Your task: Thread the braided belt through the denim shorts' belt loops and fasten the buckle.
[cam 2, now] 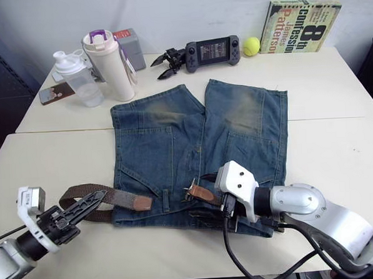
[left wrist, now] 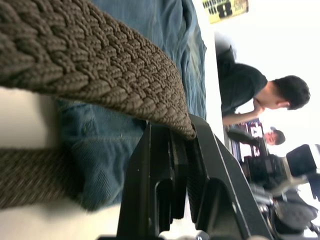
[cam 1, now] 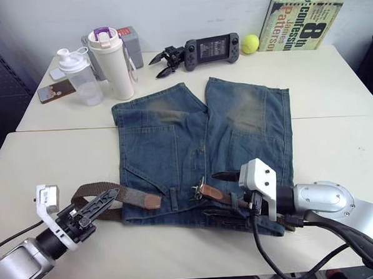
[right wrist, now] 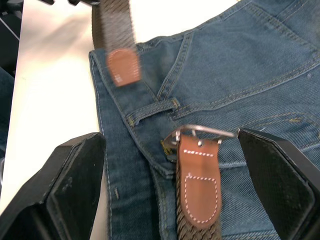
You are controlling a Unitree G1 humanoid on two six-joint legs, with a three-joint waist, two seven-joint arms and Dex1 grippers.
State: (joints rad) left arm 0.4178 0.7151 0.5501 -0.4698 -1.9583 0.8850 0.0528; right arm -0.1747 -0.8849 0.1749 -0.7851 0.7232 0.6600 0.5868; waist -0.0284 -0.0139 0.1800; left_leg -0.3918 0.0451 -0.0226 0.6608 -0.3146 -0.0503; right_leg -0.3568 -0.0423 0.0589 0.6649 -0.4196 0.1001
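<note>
The left gripper point(cam 1: 105, 200) clamps the braided belt point(cam 1: 130, 195) to feed its tip toward the buckle point(right wrist: 200, 134), which lies between the spread, empty fingers of the right gripper point(right wrist: 175, 185).

I am viewing coarse woven braided belt point(left wrist: 100, 65), smooth tan leather tip point(right wrist: 122, 67), shiny metal buckle point(right wrist: 205, 132), faded denim shorts point(cam 1: 199, 145).

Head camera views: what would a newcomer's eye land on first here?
The denim shorts spread flat across the middle of the white table, waistband toward the robot. Next, the braided belt along that waistband: the left gripper is shut on the strap off the shorts' left side, while the open right gripper hovers over the buckle and its tan leather end.
</note>
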